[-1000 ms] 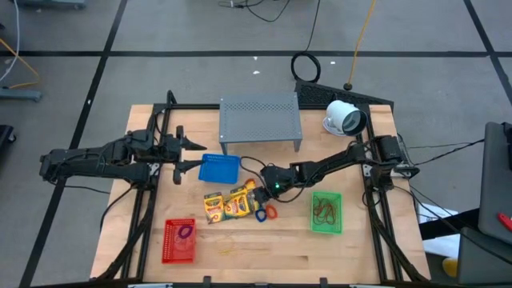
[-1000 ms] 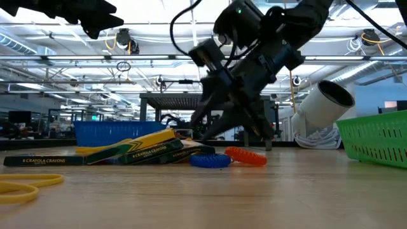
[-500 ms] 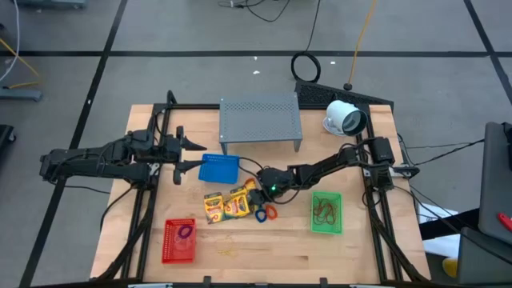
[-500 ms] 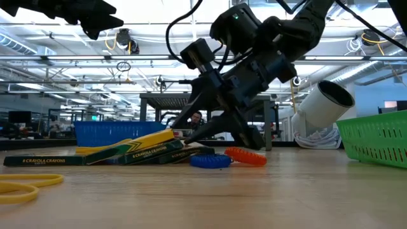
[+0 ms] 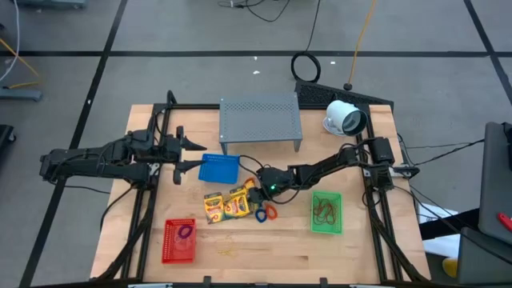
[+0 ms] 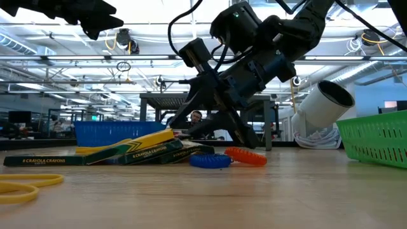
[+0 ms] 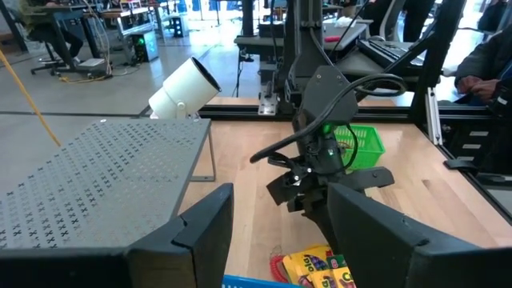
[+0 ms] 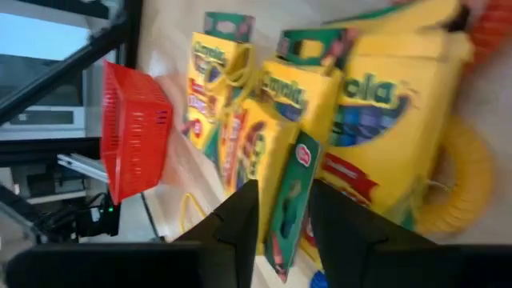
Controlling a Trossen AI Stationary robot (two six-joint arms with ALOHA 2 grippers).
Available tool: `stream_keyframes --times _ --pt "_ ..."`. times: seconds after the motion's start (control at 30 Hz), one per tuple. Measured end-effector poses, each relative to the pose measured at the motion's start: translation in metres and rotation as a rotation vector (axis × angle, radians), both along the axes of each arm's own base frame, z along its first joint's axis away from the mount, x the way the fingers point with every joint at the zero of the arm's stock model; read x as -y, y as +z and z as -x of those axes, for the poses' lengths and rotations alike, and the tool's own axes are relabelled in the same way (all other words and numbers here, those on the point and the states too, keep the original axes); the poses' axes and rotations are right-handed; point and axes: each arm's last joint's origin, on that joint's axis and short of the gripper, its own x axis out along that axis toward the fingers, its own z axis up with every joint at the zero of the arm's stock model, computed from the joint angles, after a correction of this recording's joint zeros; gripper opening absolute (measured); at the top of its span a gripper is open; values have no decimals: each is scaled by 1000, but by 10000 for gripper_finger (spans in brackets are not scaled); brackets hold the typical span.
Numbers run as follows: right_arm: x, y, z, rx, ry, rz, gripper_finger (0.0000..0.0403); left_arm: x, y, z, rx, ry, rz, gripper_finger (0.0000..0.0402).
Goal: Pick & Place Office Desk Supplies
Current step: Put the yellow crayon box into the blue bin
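Observation:
Several yellow crayon packs (image 5: 228, 204) lie in a loose heap at the table's middle, next to a blue rubber band (image 5: 260, 214) and an orange one (image 5: 271, 212). My right gripper (image 5: 254, 190) reaches in from the right and slants down onto the heap's right end, closing around one pack (image 8: 290, 192). My left gripper (image 5: 192, 156) hovers open at the left, just left of the blue basket (image 5: 219, 168). The red basket (image 5: 179, 240) holds a purple band. The green basket (image 5: 326, 212) holds dark bands. My right gripper is closing around a crayon pack at its narrow end with the green flap (image 8: 292, 172), one finger (image 8: 240, 220) beside each flat face. The fingers slant down from the table's right. The pack stands on edge among the other packs, which lie on the table.
A grey perforated stand (image 5: 260, 120) sits at the far middle, with a white round device (image 5: 346, 118) at the far right. A yellow band (image 5: 228, 252) lies near the front edge. Bare wood lies between the red and green baskets.
My right gripper has tipped flatter and edged toward the table's left, onto the crayon packs. The packs and bands lie where they were.

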Motion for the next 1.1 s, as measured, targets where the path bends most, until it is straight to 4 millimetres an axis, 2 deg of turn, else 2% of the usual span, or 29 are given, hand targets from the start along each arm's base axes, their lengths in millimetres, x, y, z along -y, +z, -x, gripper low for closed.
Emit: stream_keyframes --times 0.27,0.87,1.1 --pt "-1 1 -1 19 16 20 7 0 0 0 0 0 0 214" --pt "-8 9 -4 127 67 64 1 0 0 0 1 3 16 214" --pt "-8 24 1 137 82 128 0 0 0 0 1 2 17 214"
